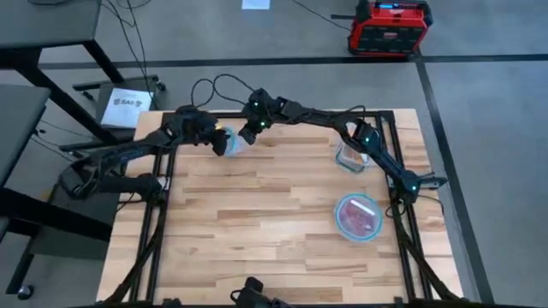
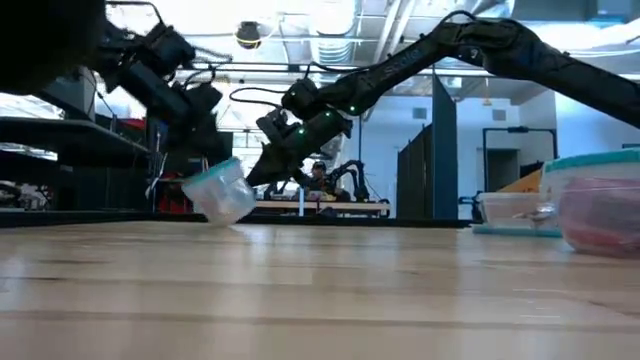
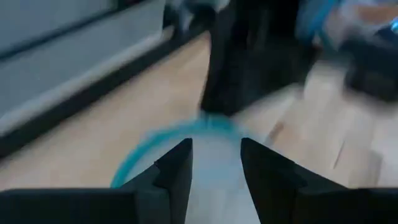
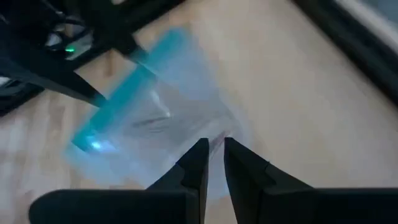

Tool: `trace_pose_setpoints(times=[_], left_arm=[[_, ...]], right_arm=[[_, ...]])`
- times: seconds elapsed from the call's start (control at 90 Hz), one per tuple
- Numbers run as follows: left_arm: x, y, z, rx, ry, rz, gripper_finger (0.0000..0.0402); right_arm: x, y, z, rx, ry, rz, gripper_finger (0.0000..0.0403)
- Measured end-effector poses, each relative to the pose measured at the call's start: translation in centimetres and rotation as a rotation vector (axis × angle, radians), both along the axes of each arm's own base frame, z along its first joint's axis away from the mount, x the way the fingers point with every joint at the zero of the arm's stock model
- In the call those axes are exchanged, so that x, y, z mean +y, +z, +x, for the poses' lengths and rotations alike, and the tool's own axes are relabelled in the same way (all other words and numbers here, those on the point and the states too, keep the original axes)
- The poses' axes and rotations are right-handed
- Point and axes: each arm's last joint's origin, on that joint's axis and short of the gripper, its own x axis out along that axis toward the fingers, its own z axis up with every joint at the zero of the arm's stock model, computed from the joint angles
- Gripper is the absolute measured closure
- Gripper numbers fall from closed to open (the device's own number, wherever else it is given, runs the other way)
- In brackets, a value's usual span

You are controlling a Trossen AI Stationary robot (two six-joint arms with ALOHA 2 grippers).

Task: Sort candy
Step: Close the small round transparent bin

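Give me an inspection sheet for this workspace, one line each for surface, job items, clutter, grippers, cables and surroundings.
Surface: wooden table, bare across the middle and front.
Job items: red candy shows inside the round blue-rimmed container at the right; another clear container stands beyond it; a third, tilted container is at the far edge, contents unclear.
Clutter: nothing seen.
Grippers: left gripper holds the tilted container's blue rim; right gripper is nearly closed against that container's clear wall.
Cables: black cable loops behind the table's far edge.
Surroundings: red box on the floor; paper at far left.
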Motion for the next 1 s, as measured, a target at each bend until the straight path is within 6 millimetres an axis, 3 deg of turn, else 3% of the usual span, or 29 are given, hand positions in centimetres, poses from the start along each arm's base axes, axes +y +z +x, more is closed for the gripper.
trace_pose_setpoints(times=[0.211, 0.367, 0.556, 0.733, 1.0], left_arm=[[0.7, 1.0, 0.8, 0.017, -0.009, 0.015, 0.0279], [0.4, 0.5, 0.8, 0.068, -0.031, -0.010, 0.0279], [-1.2, 2.1, -1.0, 0.158, 0.016, -0.001, 0.0279], [-2.9, 3.9, -3.5, 0.264, 0.180, 0.001, 0.0279], [-2.8, 1.6, -5.1, 0.444, 0.327, -0.121, 0.0279]], right_arm=[[0.2, 0.0, 0.1, -0.003, 0.009, -0.005, 0.0365], [0.2, 0.0, 0.1, -0.004, 0.002, 0.004, 0.0365], [0.4, 0.1, 0.3, -0.017, 0.028, -0.038, 0.0365], [2.1, 0.8, 1.6, -0.101, 0.085, -0.082, 0.0365], [6.3, 2.0, 4.0, -0.226, 0.104, -0.210, 0.0365]])
